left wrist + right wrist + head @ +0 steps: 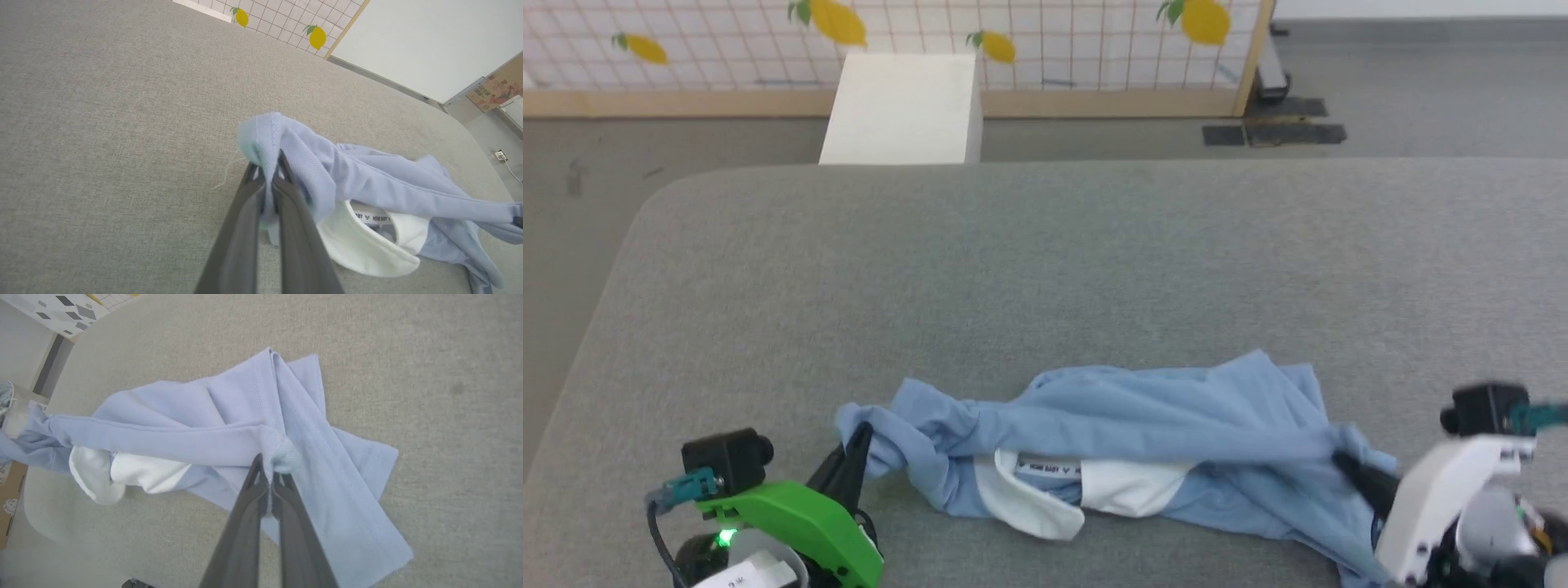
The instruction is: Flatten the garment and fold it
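Left hand [856, 445] noted clamped on a bunched end of the garment [1143, 420]; right hand [1347, 467] pinched shut on a seam fold at the other end. Garment lies crumpled along the near edge of the worktop [1045, 261]. Judged light, limp, stretchy; hems and corners are best gripped for spreading.
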Robot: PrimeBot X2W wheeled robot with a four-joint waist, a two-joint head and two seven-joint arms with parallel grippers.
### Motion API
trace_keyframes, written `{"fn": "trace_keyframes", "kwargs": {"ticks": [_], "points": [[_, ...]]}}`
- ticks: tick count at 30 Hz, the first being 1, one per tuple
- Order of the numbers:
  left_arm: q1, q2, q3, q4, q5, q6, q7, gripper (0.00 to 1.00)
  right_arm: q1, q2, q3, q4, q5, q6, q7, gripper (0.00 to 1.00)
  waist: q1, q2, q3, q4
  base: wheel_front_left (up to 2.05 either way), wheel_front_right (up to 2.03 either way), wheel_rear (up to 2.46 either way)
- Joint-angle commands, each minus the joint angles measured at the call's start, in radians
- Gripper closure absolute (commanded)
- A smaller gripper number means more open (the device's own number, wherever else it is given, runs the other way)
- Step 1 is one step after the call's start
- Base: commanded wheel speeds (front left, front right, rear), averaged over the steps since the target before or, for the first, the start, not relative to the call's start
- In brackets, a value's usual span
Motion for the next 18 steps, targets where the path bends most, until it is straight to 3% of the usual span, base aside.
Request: {"fn": "trace_keyframes", "kwargs": {"ticks": [1,5,10,18], "points": [[0.016,-0.012,0.000,0.007,-0.012,0.003,-0.009,1.00,0.043,0.016,-0.008,-0.019,0.016,-0.001,-0.003,1.00,0.0001,0.0045,-0.044,-0.039,0.00,0.00,0.00],[0.031,-0.034,0.004,0.026,-0.036,-0.007,-0.026,1.00,0.121,0.042,-0.009,-0.031,0.042,-0.001,-0.014,1.00,0.0001,0.0045,-0.052,-0.043,0.00,0.00,0.00],[0.020,-0.056,0.025,0.039,-0.070,-0.038,-0.050,1.00,0.109,0.049,0.008,-0.033,0.062,-0.001,-0.039,1.00,0.0001,0.0045,-0.056,-0.047,0.00,0.00,0.00],[-0.186,-0.008,0.077,0.027,-0.098,-0.121,-0.003,1.00,-0.143,-0.056,0.028,-0.069,0.087,-0.001,0.034,1.00,0.0001,0.0045,-0.061,-0.060,0.00,0.00,0.00]]}}
